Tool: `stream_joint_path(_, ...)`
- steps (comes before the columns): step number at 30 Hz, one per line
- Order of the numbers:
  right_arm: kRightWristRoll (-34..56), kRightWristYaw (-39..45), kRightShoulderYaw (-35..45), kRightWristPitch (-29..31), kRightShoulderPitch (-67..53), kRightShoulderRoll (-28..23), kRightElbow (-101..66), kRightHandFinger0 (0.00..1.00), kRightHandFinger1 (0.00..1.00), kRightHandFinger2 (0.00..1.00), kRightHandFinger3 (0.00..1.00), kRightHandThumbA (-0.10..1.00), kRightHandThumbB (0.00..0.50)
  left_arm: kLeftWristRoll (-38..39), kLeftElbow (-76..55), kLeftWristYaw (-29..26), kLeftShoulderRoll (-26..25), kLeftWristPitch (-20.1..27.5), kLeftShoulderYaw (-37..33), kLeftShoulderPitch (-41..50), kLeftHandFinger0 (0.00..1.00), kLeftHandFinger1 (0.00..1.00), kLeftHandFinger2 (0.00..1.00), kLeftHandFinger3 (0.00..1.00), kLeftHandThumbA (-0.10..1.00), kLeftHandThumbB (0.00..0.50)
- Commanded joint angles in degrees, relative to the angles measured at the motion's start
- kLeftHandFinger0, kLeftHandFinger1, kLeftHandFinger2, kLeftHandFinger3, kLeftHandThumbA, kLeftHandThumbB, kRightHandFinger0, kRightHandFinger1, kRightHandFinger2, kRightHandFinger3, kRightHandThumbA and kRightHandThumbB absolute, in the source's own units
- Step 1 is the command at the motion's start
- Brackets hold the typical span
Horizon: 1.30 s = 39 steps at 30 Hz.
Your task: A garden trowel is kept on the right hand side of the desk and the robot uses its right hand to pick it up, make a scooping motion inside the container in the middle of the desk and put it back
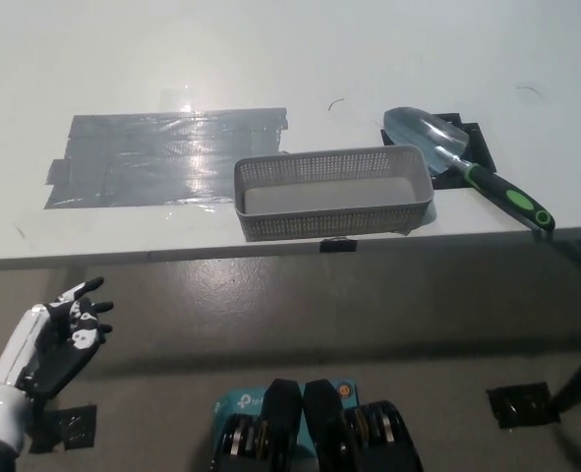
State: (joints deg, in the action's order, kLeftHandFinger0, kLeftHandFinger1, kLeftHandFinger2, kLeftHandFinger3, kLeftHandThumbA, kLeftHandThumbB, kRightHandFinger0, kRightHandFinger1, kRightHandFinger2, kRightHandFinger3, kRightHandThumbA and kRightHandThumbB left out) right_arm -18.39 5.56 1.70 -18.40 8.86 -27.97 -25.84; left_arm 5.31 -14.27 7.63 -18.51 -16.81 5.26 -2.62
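Nearest, the white left hand [59,329] hangs in front of the desk [270,59], fingers spread, holding nothing. Farther back sits the grey container [334,224]. Just beside its right end lies the garden trowel [470,171], untouched.

On the desk [270,59], the trowel [467,169] lies just right of the container [329,223], with a tape patch [162,157] to its left.

Item count:
- Desk [270,59]: one.
- Garden trowel [467,167]: one.
- Grey mesh container [329,222]: one.
- Grey tape patch [162,157]: one.
- Black tape pieces on the desk: two, namely the square [477,138] and the edge strip [337,245].
- Black tape pieces on the floor: two, namely the left piece [74,425] and the right piece [518,403].
- Robot hands in view: one, the white left hand [59,339].
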Motion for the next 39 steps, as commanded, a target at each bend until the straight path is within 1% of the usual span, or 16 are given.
stream_joint_path(1, -5.9, 2.9, -1.3, -3.2, 7.7, -2.8, -3.1, 1.00, 1.00, 1.00, 1.00, 0.76, 0.424, 0.4, -1.4, 0.4, 0.3, -0.8, -0.1, -0.6, 0.70, 0.78, 0.89, 0.98, 0.24, 0.019)
stream_joint_path(2, -7.4, 3.2, -2.4, -2.4, 10.7, -3.4, -2.0, 1.00, 1.00, 1.00, 1.00, 0.82, 0.445, 0.5, -1.4, 0.4, 0.4, -0.7, -0.1, -0.6, 0.69, 0.78, 0.88, 0.98, 0.23, 0.006)
stream_joint_path(5, -8.9, 4.6, -4.1, -3.6, 15.1, -3.9, -1.1, 1.00, 1.00, 1.00, 1.00, 0.85, 0.449, 0.3, -1.2, 0.5, 0.2, -0.4, -0.2, -0.7, 0.67, 0.77, 0.89, 0.99, 0.22, 0.000)
stream_joint_path(6, -9.4, 5.3, -4.9, -3.9, 17.5, -4.2, -0.2, 1.00, 1.00, 1.00, 1.00, 0.87, 0.464, 0.4, -0.9, 0.7, 0.1, 0.0, -0.2, -0.7, 0.67, 0.77, 0.89, 1.00, 0.21, 0.000)
stream_joint_path(7, -11.1, 5.9, -6.0, -4.4, 19.3, -4.6, 0.6, 1.00, 1.00, 1.00, 1.00, 0.91, 0.481, 0.5, -0.7, 0.8, 0.0, 0.2, -0.2, -0.7, 0.67, 0.77, 0.89, 1.00, 0.21, 0.000)
stream_joint_path(8, -12.6, 6.6, -7.0, -5.0, 21.1, -4.8, 1.6, 1.00, 1.00, 1.00, 1.00, 1.00, 0.496, 0.6, -0.7, 0.8, 0.0, 0.3, -0.1, -0.7, 0.67, 0.77, 0.89, 0.99, 0.21, 0.005)
stream_joint_path(13, -16.2, 9.0, -11.0, -8.1, 27.4, -4.5, 6.1, 1.00, 1.00, 1.00, 1.00, 1.00, 0.500, 0.7, -0.7, 0.8, -0.2, -0.1, -0.1, -0.7, 0.69, 0.76, 0.88, 0.99, 0.24, 0.002)
stream_joint_path(17, -15.1, 10.1, -12.7, -8.5, 29.5, -2.6, 10.8, 1.00, 1.00, 1.00, 1.00, 1.00, 0.500, 0.7, -1.0, 0.7, -0.2, -0.7, -0.1, -0.7, 0.68, 0.76, 0.89, 1.00, 0.23, 0.000)
stream_joint_path(20, -13.5, 11.2, -13.7, -8.5, 30.0, -0.9, 14.9, 1.00, 1.00, 1.00, 1.00, 1.00, 0.482, 0.8, -0.8, 1.0, -0.3, -0.1, -0.2, -0.8, 0.67, 0.75, 0.88, 1.00, 0.26, 0.004)
stream_joint_path(25, -13.3, 11.4, -15.0, -7.4, 31.2, 0.7, 23.1, 1.00, 1.00, 1.00, 1.00, 1.00, 0.490, 0.7, -0.9, 0.9, -0.1, -0.5, -0.5, -1.1, 0.66, 0.74, 0.87, 0.99, 0.29, 0.010)
stream_joint_path(30, -12.9, 11.1, -16.0, -5.8, 32.0, 1.3, 32.4, 1.00, 1.00, 1.00, 1.00, 1.00, 0.489, 0.6, -1.1, 1.1, -0.2, -0.3, -0.9, -1.1, 0.66, 0.74, 0.87, 0.99, 0.29, 0.000)
stream_joint_path(32, -12.8, 10.7, -16.3, -5.1, 32.2, 1.4, 35.9, 1.00, 1.00, 1.00, 1.00, 1.00, 0.492, 0.7, -1.1, 1.0, -0.2, -0.4, -0.9, -1.2, 0.64, 0.72, 0.86, 0.99, 0.27, 0.000)
stream_joint_path(33, -12.8, 10.3, -16.3, -4.8, 32.0, 1.5, 37.3, 1.00, 1.00, 1.00, 1.00, 1.00, 0.484, 0.8, -1.2, 1.0, 0.0, -0.4, -0.9, -1.1, 0.60, 0.69, 0.83, 0.97, 0.25, 0.000)
stream_joint_path(35, -12.8, 10.1, -16.3, -4.4, 31.7, 1.4, 37.9, 1.00, 1.00, 1.00, 1.00, 1.00, 0.482, 0.8, -1.4, 1.0, 0.0, -0.3, -0.9, -0.9, 0.58, 0.69, 0.83, 0.97, 0.25, 0.000)
stream_joint_path(36, -12.3, 9.6, -16.0, -3.7, 31.5, 1.5, 39.6, 1.00, 1.00, 1.00, 1.00, 0.99, 0.475, 0.9, -1.5, 0.9, 0.1, -0.5, -0.8, -0.9, 0.56, 0.67, 0.82, 0.96, 0.25, 0.003)
stream_joint_path(39, -12.3, 9.0, -15.6, -3.7, 31.7, 1.3, 42.5, 1.00, 1.00, 1.00, 1.00, 0.90, 0.446, 1.0, -1.1, 1.1, -0.2, -0.3, -0.8, -1.0, 0.58, 0.68, 0.82, 0.96, 0.28, 0.011)
